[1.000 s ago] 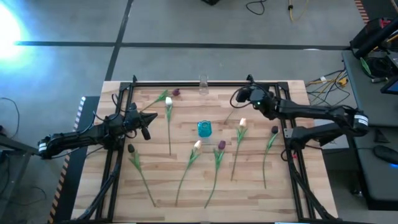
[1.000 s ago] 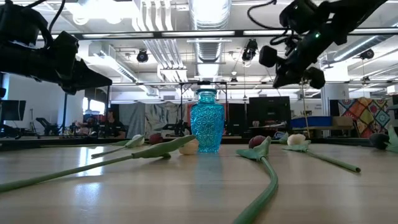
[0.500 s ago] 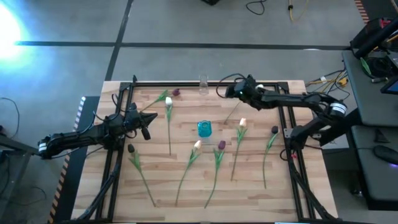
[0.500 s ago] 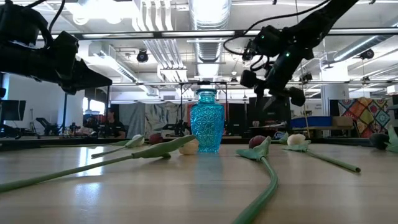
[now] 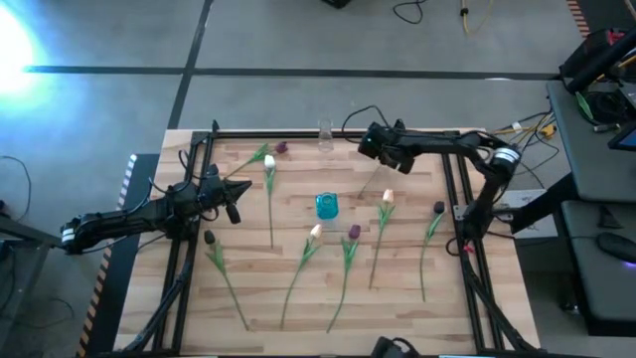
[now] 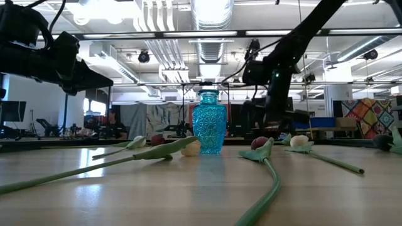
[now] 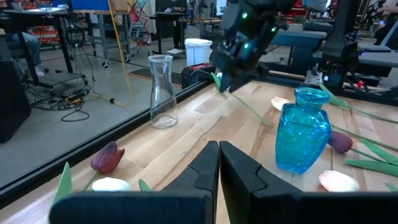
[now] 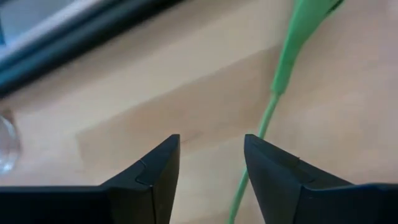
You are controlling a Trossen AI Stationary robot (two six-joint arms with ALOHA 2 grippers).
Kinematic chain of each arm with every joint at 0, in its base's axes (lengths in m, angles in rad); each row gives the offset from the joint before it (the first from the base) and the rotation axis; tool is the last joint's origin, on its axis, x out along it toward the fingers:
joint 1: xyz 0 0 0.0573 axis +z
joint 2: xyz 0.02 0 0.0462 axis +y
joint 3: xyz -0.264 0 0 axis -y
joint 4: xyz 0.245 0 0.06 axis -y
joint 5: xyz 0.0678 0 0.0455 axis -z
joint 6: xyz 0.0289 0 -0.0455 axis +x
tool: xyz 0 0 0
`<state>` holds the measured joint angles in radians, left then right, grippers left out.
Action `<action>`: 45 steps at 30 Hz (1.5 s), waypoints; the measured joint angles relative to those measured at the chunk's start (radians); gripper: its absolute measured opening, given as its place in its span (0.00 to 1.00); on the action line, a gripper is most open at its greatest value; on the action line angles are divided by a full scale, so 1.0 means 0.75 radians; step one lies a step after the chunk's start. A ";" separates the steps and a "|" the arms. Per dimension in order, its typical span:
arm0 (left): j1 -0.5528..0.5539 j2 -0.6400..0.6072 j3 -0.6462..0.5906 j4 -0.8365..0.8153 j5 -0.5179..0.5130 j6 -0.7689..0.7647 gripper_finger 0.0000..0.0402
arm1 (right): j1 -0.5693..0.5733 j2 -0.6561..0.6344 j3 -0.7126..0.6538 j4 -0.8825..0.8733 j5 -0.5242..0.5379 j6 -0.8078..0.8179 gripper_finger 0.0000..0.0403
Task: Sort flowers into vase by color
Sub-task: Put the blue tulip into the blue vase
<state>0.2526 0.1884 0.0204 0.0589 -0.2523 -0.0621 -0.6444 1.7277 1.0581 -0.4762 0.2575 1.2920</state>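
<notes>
Several tulips lie flat on the wooden table (image 5: 298, 298): a white one (image 5: 269, 161), maroon ones (image 5: 281, 148) (image 5: 354, 232) and peach ones (image 5: 316, 231) (image 5: 388, 196). The blue vase (image 5: 327, 206) stands mid-table, and a clear glass vase (image 5: 325, 134) stands at the far edge. My right gripper (image 8: 211, 168) (image 5: 376, 149) is open. It points steeply down over the far end of a green stem (image 8: 258, 130) (image 7: 249, 109), touching nothing. My left gripper (image 7: 219, 165) (image 5: 235, 209) hovers shut at the table's left.
A black frame (image 5: 298, 132) runs along the table's edges. Dark-headed tulips lie at the left (image 5: 209, 237) and right (image 5: 438, 208). Stems fan out toward the near edge. Bare wood lies between the blue vase and the far rail.
My right gripper has swung toward the table's left, sunk toward the table and tipped from slanting downward to steeply downward, coming over the green stem near the far edge. The flowers and vases have not moved.
</notes>
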 joint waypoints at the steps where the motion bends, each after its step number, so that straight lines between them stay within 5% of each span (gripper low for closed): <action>1: 0.000 0.000 0.000 0.000 0.000 0.000 0.00 | -0.004 0.022 0.019 -0.031 -0.016 0.008 0.42; 15: 0.000 0.000 0.001 0.000 0.000 0.000 0.00 | 0.003 -0.002 0.263 -0.683 -0.002 0.135 0.42; 34: 0.000 0.000 0.000 0.000 0.000 0.000 0.00 | -0.122 0.078 0.081 -0.423 -0.104 0.021 0.30; 45: 0.000 0.000 0.000 0.000 0.000 0.000 0.00 | -0.171 0.100 0.118 -0.399 -0.108 -0.166 0.08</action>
<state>0.2523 0.1883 0.0204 0.0589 -0.2521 -0.0622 -0.7725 1.8030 1.1466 -0.7753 0.1768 1.1678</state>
